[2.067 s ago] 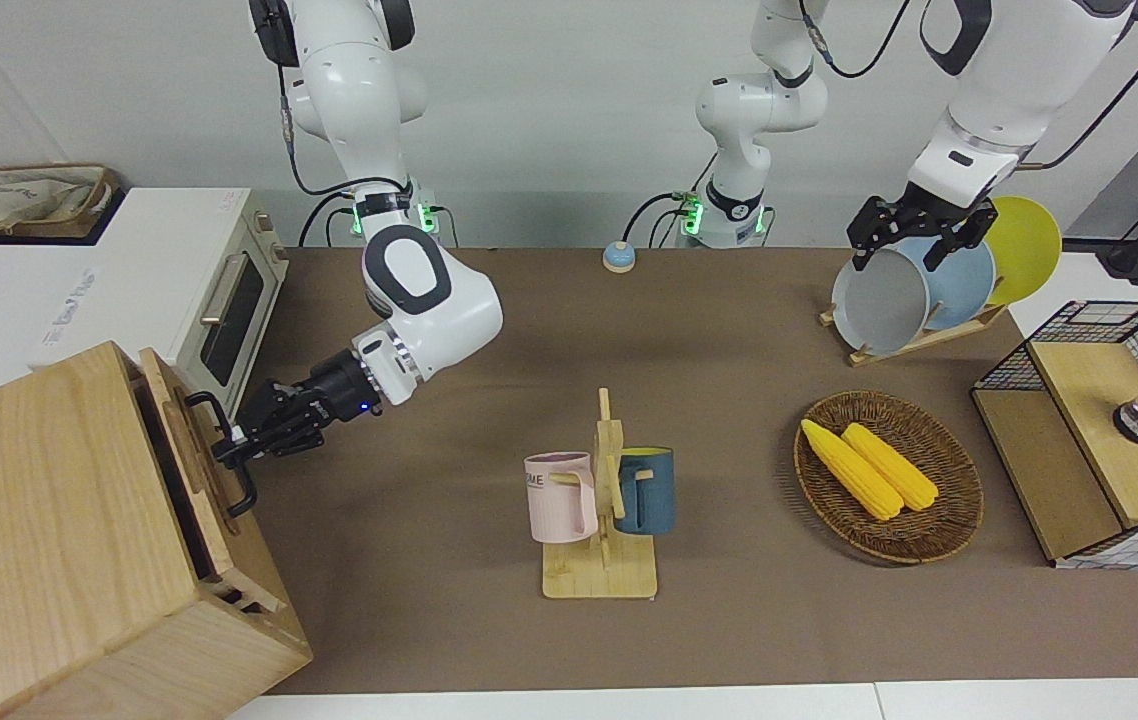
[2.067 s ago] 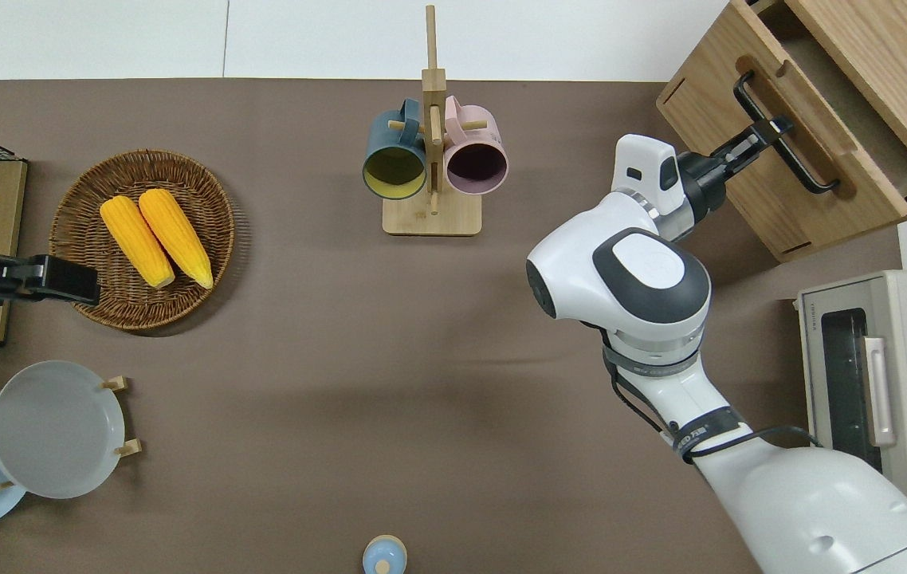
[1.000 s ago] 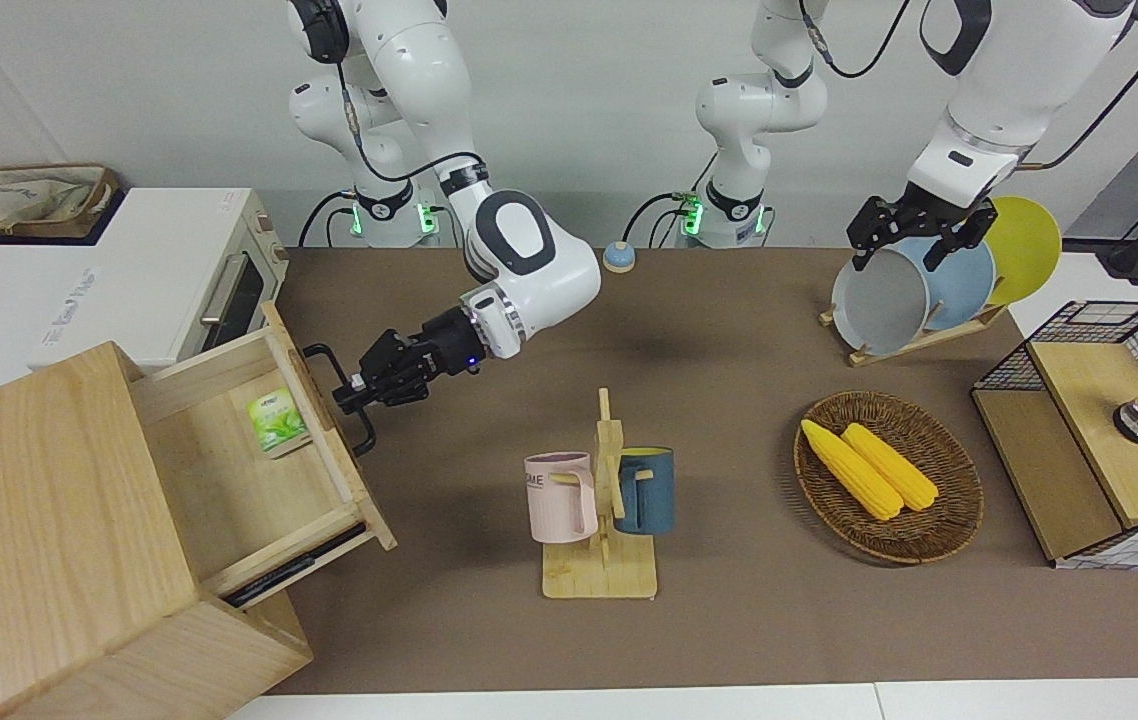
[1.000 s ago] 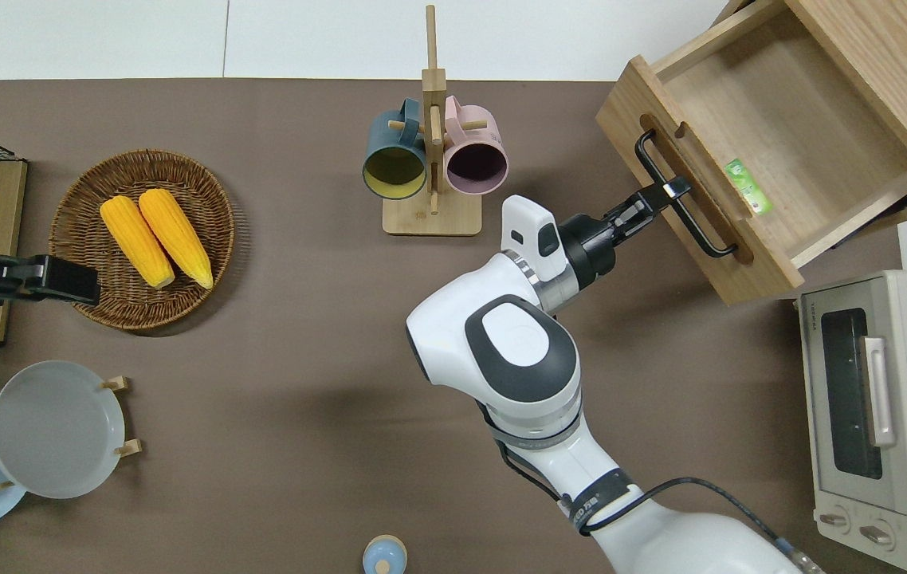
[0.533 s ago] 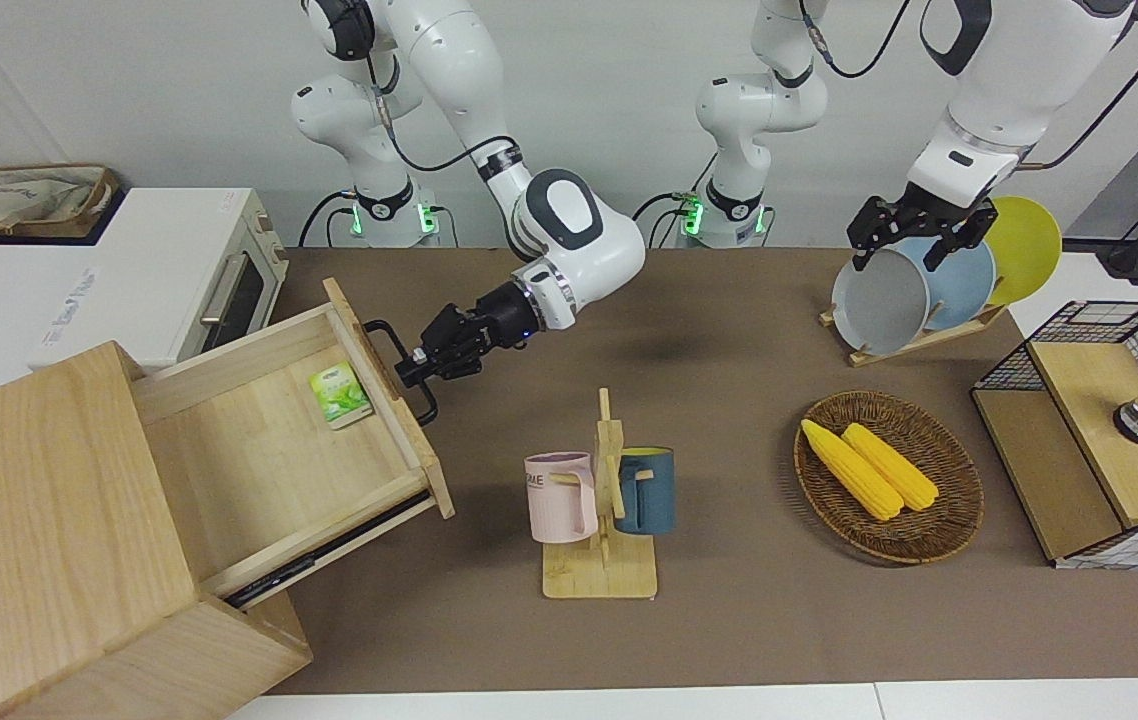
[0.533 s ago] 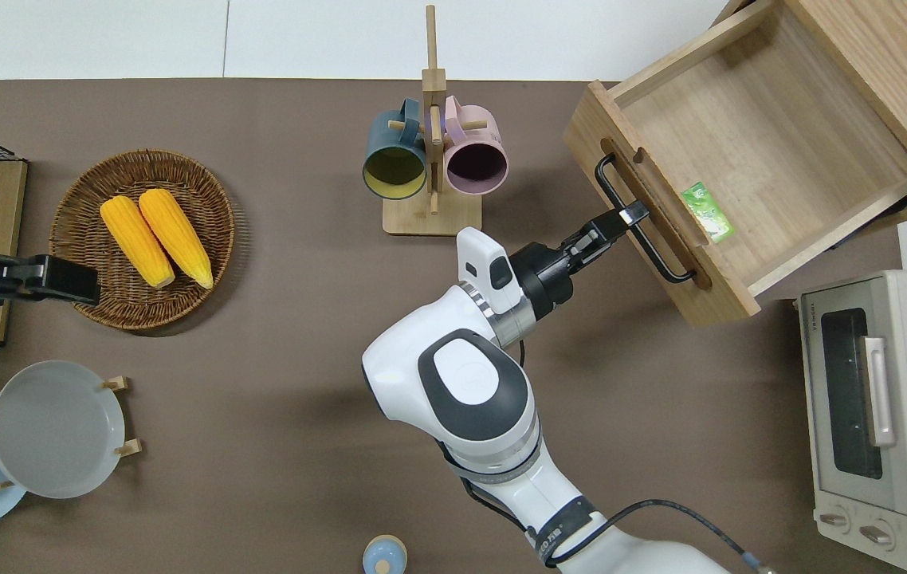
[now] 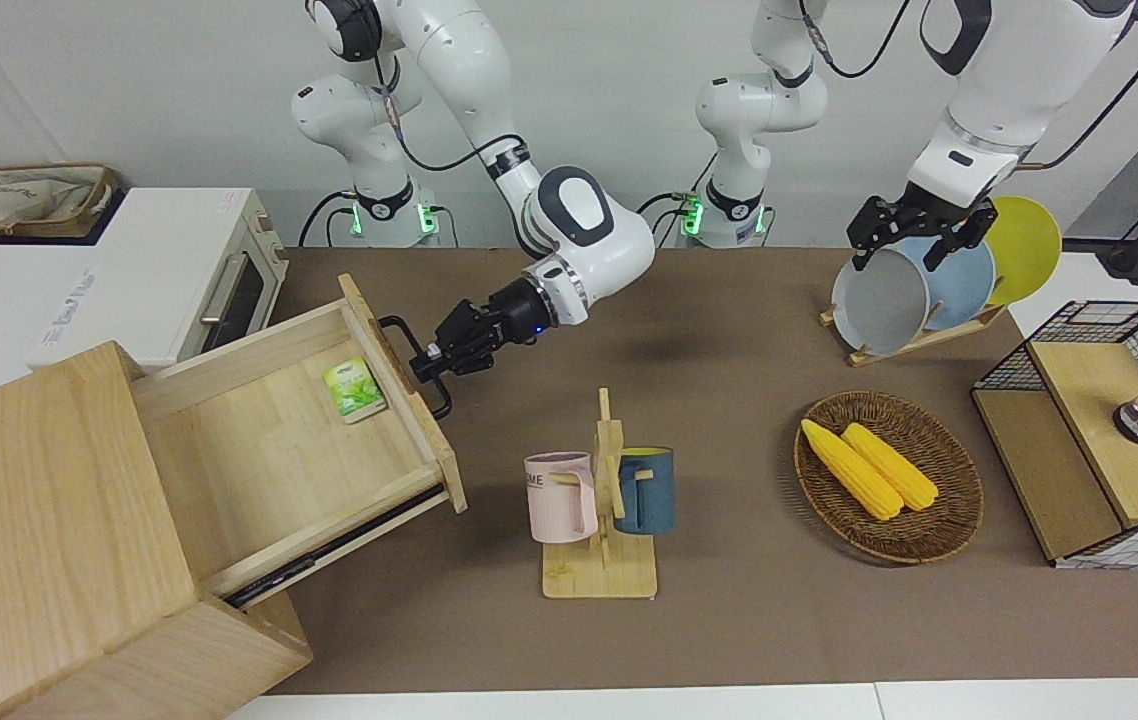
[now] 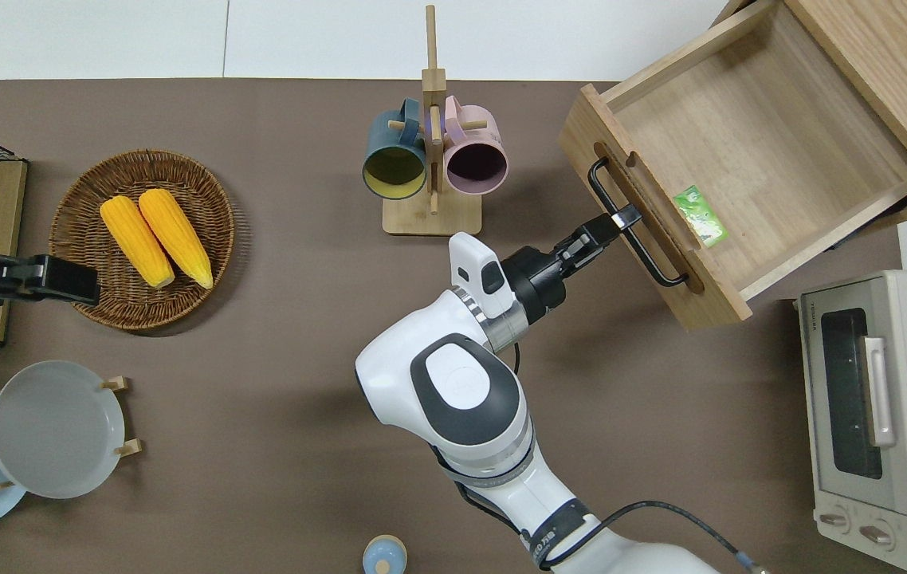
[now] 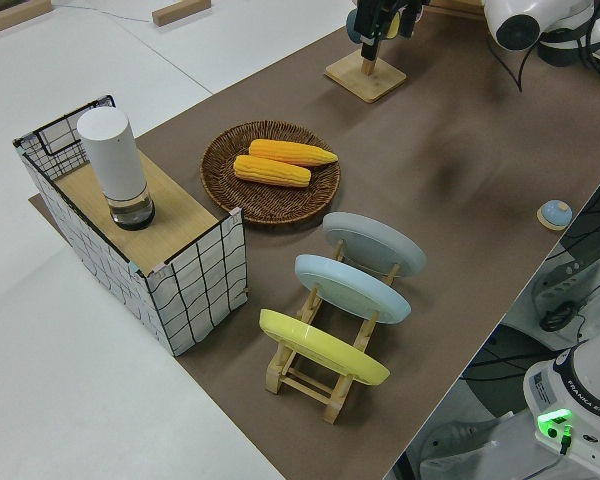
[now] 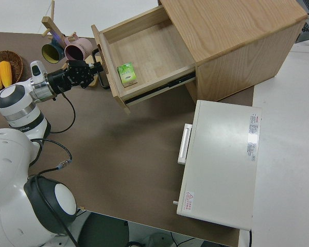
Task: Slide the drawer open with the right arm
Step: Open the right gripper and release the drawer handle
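Note:
The light-wood drawer (image 7: 269,470) stands pulled far out of the big wood box (image 7: 39,520), toward the middle of the table. It also shows in the overhead view (image 8: 748,135) and the right side view (image 10: 144,51). My right gripper (image 7: 426,362) is shut on the drawer's black loop handle (image 7: 397,325) near its middle, as the overhead view (image 8: 619,219) and the right side view (image 10: 92,67) also show. A small green packet (image 8: 700,215) lies inside the drawer against its front panel. The left arm is parked, its gripper (image 7: 914,240) open.
A wooden mug stand (image 8: 431,159) with a blue and a pink mug is close beside the drawer's front corner. A white toaster oven (image 8: 884,414) sits nearer to the robots than the box. A basket of corn (image 8: 143,239) and a plate rack (image 7: 919,290) are toward the left arm's end.
My right gripper has pulled the drawer from nearly closed to far out, holding the handle throughout. In the last half second it moved only slightly farther. The left arm has not moved.

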Available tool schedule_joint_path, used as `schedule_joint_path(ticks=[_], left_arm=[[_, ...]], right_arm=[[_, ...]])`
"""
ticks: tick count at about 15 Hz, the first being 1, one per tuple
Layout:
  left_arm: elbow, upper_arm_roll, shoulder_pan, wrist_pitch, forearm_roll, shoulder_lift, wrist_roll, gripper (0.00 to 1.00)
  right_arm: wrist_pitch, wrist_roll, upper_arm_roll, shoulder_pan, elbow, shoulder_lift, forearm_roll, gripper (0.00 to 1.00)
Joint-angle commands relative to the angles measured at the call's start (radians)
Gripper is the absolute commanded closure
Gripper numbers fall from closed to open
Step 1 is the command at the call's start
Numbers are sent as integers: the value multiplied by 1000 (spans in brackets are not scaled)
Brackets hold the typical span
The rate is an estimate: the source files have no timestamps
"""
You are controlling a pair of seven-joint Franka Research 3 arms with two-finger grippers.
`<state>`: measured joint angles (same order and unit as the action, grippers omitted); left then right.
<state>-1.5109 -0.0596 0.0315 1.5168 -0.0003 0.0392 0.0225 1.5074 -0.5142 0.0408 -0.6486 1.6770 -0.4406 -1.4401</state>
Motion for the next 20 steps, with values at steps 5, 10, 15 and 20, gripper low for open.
schedule_joint_path(ticks=[5, 10, 15, 20], left_arm=[[26, -6, 4, -20, 17, 11, 10, 7], [24, -6, 4, -20, 17, 11, 10, 7], [26, -6, 4, -20, 17, 11, 10, 7], [24, -6, 4, -20, 17, 11, 10, 7]], right_arm=[[28, 48, 2, -13, -42, -40, -16, 19], [14, 46, 2, -14, -42, -40, -13, 19], [2, 25, 5, -17, -115, -38, 142, 19], [2, -17, 8, -14, -230, -29, 372, 21]])
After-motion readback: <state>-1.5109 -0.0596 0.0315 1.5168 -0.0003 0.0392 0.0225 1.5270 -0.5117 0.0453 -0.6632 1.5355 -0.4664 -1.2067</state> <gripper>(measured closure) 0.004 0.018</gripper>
